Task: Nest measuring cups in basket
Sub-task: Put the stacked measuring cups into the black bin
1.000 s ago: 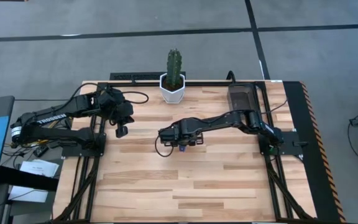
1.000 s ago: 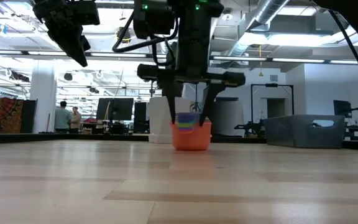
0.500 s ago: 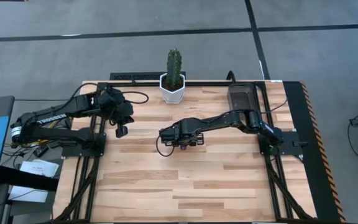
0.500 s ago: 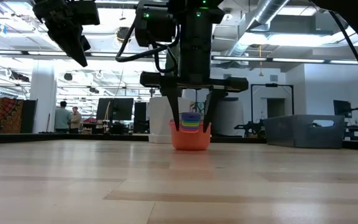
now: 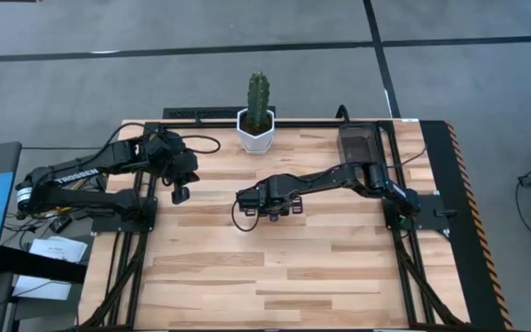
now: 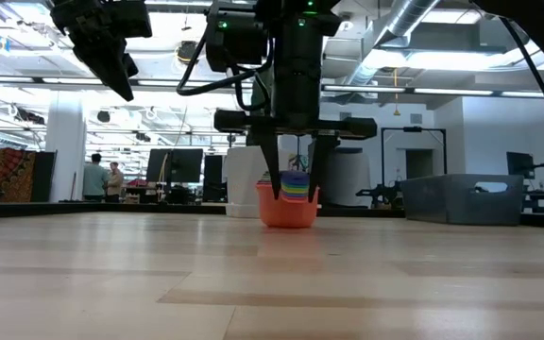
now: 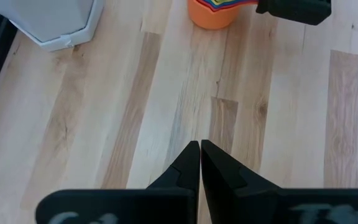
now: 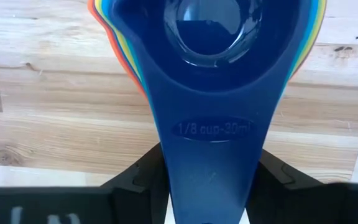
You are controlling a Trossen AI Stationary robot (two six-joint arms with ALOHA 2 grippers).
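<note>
Right wrist view: we note the right gripper (image 8: 210, 186) apparently pinching the dark blue cup's (image 8: 210, 93) glossy flat handle; nested cups (image 6: 289, 200) beneath.

Two black jointed arms, white lettering on left arm (image 5: 79, 172), black cables looping off right arm (image 5: 339, 178), green indicator lights.

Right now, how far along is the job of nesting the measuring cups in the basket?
Done: the stack of coloured plastic measuring cups sits nested on the wooden table, orange outermost, dark blue innermost. In hand: the right gripper has its jaws closed on the stack's handles. Left: the stack must go into the dark grey see-through basket, apart at the table's edge. The left gripper waits shut.
</note>
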